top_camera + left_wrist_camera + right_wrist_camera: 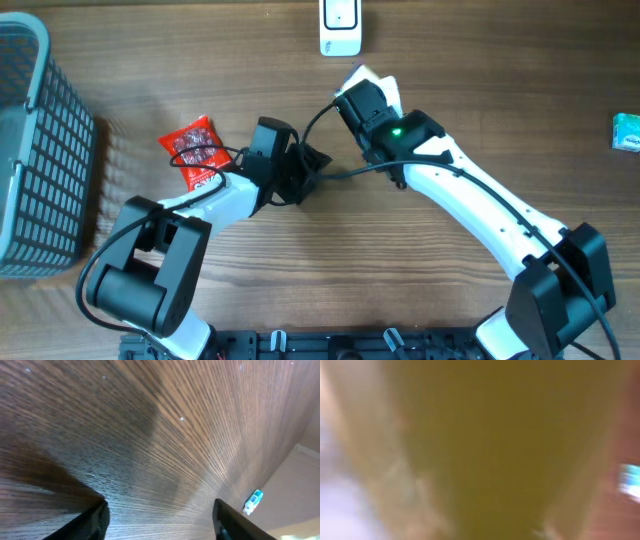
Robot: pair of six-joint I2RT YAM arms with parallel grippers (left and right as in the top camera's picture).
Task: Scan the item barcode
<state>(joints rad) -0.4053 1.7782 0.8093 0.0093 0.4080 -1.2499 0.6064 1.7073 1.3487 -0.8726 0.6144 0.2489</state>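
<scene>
Wood table [300, 280], left hand [160, 512] apart, empty, right hand [360, 88] closed, wrist view blurred

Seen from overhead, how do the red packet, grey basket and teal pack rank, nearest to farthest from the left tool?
1. Red packet, just left of the left tool.
2. Grey basket, far left edge.
3. Teal pack, far right edge.

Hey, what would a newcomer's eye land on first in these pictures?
The two arms stand out: the left arm and right arm sit almost nose to nose at mid-table. A red packet lies on the wood beside the left arm, with a grey basket at the far left edge. A white scanner sits at the top edge.
</scene>
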